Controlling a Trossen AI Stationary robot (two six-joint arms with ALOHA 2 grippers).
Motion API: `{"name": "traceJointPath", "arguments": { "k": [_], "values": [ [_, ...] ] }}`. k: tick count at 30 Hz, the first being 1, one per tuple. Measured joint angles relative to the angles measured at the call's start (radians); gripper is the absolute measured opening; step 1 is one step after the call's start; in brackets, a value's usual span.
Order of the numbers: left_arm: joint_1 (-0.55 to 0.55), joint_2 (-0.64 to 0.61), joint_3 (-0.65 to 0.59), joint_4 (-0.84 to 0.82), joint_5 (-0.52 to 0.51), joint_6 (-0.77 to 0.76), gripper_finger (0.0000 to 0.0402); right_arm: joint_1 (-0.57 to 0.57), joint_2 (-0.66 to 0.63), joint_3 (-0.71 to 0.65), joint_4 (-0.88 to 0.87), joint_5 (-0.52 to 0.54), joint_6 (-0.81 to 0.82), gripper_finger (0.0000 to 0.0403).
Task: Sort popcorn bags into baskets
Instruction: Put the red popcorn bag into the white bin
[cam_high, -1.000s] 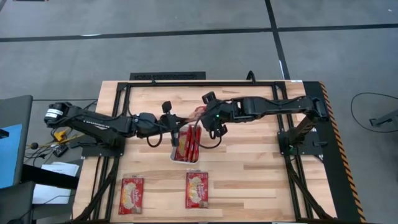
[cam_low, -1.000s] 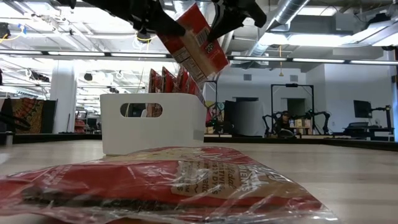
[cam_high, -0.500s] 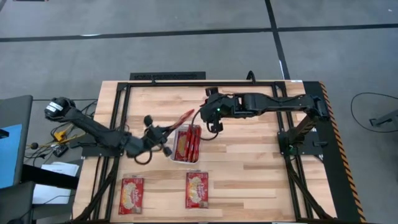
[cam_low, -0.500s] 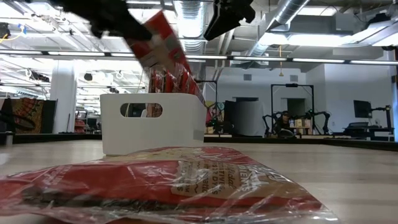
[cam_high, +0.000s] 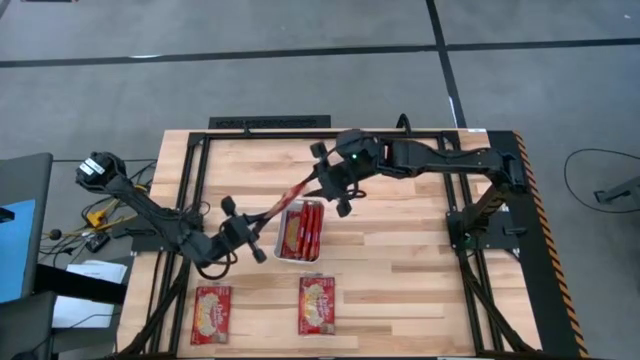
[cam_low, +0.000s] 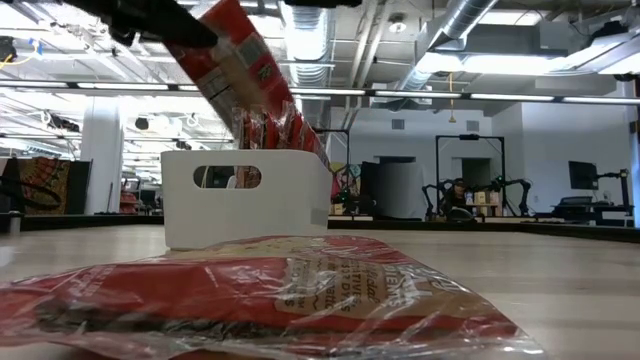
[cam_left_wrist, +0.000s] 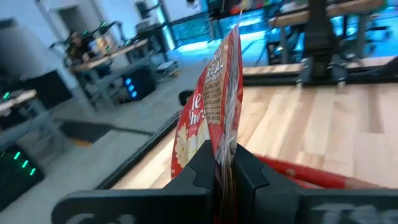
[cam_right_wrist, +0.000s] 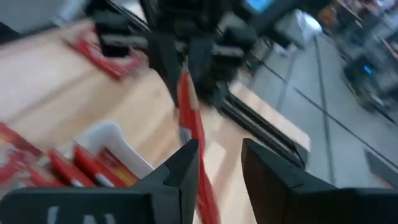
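My left gripper is shut on one red popcorn bag, held in the air and slanting over the white basket's left far corner. My right gripper is open at that bag's far end, one finger on each side of it. Several red bags stand on edge in the basket. Two more bags lie flat near the table's near edge. My left gripper pinches the held bag between both fingers at its near end, the bag edge-on in the jaws. The fingers come from the table's near left side, slanting upward. The bag is lifted clear and sticks out past the fingers toward the right gripper. My right gripper's fingers flank the bag's far end; whether one touches it I cannot tell.
The black frame rails run along the table's far and side edges. Bare wood lies right of the basket. In the low view one flat bag fills the foreground.
My left gripper has drawn back toward the table's near left, taking the bag from above the basket to a slant over its left far corner. My right gripper has moved up and slightly left, out of the low view.
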Motion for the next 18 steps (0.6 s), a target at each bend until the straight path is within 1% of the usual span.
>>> {"name": "traceJointPath", "arguments": {
  "k": [3, 6, 8, 10, 12, 14, 16, 18],
  "values": [
    [0.000, 0.000, 0.000, 0.088, 0.046, 0.097, 0.0003, -0.005, 0.000, 0.000, -0.006, -0.045, -0.001, 0.0136],
    [0.000, 0.000, 0.000, 0.169, 0.101, 0.184, 0.0003, -0.002, 0.029, 0.003, 0.012, -0.053, -0.001, 0.0133],
    [0.000, 0.000, 0.000, 0.201, 0.123, 0.220, 0.0003, -0.005, 0.040, -0.005, -0.027, -0.060, -0.001, 0.0132],
    [0.000, 0.000, 0.000, 0.214, 0.119, 0.240, 0.0002, -0.004, 0.065, 0.003, 0.006, -0.077, -0.010, 0.0133],
    [0.000, 0.000, 0.000, 0.219, 0.115, 0.251, 0.0002, -0.005, 0.067, -0.002, -0.027, -0.081, -0.016, 0.0134],
    [0.000, 0.000, 0.000, 0.223, 0.110, 0.253, 0.0003, -0.003, 0.074, -0.001, -0.011, -0.077, -0.020, 0.0132],
    [0.000, 0.000, 0.000, 0.228, 0.106, 0.262, 0.0003, -0.004, 0.085, 0.002, 0.012, -0.075, -0.012, 0.0124],
    [0.000, 0.000, 0.000, 0.230, 0.100, 0.269, 0.0003, -0.005, 0.085, -0.003, 0.006, -0.073, 0.003, 0.0103]
  ]
}}
